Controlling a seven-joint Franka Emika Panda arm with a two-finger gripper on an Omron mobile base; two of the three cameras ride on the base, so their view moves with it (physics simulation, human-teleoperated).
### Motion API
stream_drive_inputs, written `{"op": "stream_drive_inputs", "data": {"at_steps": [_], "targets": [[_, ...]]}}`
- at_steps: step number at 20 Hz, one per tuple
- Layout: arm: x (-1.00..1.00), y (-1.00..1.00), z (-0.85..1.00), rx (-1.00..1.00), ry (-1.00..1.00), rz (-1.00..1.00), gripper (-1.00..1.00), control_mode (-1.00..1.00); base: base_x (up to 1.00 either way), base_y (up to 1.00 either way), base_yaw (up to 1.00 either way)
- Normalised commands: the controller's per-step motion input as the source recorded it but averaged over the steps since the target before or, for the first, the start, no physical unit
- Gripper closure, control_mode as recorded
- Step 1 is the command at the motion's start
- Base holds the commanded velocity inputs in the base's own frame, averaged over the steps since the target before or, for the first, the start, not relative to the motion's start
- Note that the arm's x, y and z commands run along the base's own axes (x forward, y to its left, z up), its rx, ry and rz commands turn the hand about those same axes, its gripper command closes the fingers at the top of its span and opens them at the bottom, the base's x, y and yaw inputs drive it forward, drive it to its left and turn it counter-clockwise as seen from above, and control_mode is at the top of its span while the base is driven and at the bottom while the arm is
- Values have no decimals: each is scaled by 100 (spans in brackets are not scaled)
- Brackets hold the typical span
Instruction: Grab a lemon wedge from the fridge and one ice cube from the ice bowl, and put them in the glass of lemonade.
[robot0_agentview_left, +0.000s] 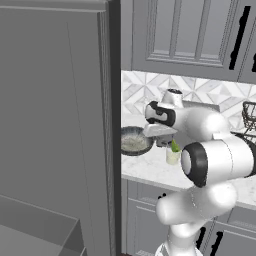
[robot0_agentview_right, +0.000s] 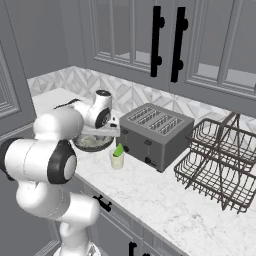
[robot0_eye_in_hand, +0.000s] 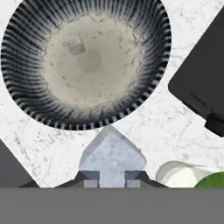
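Above the ice bowl (robot0_eye_in_hand: 85, 61), the gripper (robot0_eye_in_hand: 112, 178) seems to pinch an ice cube (robot0_eye_in_hand: 112, 155); glass of lemonade (robot0_eye_in_hand: 181, 175) waits at four o'clock.

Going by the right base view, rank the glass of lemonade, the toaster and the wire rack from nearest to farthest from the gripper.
1. Glass of lemonade: just right of the gripper, below it.
2. Toaster: further right, at the counter's back.
3. Wire rack: far right.

We see the ice bowl (robot0_eye_in_hand: 85, 65) from above on the white counter (robot0_eye_in_hand: 144, 127), with one small ice cube (robot0_eye_in_hand: 75, 44) inside. Our gripper (robot0_eye_in_hand: 112, 179) holds a pale ice cube (robot0_eye_in_hand: 112, 153) between its tips. The glass of lemonade (robot0_eye_in_hand: 186, 175) sits at the bottom right, beside a dark box (robot0_eye_in_hand: 201, 83).
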Motion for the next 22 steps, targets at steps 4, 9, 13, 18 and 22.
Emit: {"op": "stream_drive_inputs", "data": {"at_steps": [4, 9, 13, 18, 22], "targets": [[-66, -67, 0, 0, 0, 0, 100, -100, 0, 0, 0], [-2, -28, 0, -6, 4, 0, 100, -100, 0, 0, 0], [38, -6, 0, -9, 12, 0, 100, -100, 0, 0, 0], [20, -27, 0, -4, 12, 0, 100, -100, 0, 0, 0], [0, -21, 0, 0, 1, 0, 100, -100, 0, 0, 0]]}}
